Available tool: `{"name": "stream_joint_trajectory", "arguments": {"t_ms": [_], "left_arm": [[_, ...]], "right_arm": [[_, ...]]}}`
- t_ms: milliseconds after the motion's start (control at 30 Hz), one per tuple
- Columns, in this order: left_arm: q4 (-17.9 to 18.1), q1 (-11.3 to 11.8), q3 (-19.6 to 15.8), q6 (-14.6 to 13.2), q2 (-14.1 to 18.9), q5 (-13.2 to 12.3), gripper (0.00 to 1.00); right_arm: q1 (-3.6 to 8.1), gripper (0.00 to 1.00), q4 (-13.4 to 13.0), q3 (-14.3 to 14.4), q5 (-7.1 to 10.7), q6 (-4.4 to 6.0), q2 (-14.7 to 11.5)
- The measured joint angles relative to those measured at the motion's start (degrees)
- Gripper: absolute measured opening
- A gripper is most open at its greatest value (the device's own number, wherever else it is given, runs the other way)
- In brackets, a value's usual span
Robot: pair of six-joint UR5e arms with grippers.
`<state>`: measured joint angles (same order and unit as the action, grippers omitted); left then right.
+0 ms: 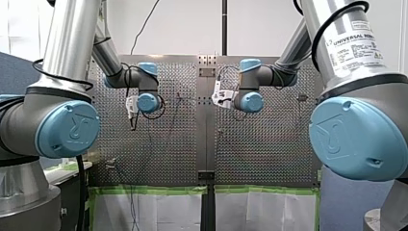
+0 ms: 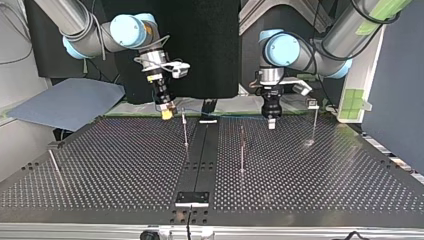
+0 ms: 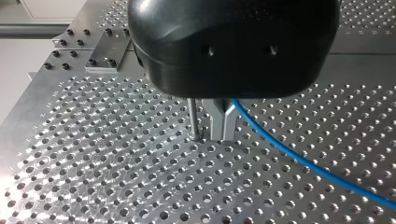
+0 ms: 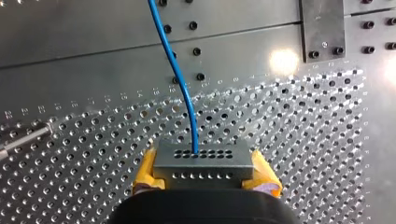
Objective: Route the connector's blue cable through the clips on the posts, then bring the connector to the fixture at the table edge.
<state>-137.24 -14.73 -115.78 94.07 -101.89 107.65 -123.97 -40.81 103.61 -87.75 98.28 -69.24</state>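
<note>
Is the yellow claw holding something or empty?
Holding. My right claw has its yellow pads on both sides of the grey connector, blue cable leading out.

white label on my right arm reading "UNIVERSAL ROB", smaller print below unreadable

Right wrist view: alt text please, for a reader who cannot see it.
My right gripper grips a grey connector between its yellow-padded fingers. A blue cable leaves the connector and runs ahead over the perforated table.
</note>
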Motion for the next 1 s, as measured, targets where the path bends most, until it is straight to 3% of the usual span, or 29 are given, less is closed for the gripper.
{"name": "stream_joint_trajectory", "arguments": {"t_ms": [1000], "left_arm": [[-3.51, 0.1, 5.47, 0.49, -0.31, -0.68, 0.0]], "right_arm": [[3.1, 0.0, 0.01, -1.19, 1.92, 0.34, 0.42]]}}
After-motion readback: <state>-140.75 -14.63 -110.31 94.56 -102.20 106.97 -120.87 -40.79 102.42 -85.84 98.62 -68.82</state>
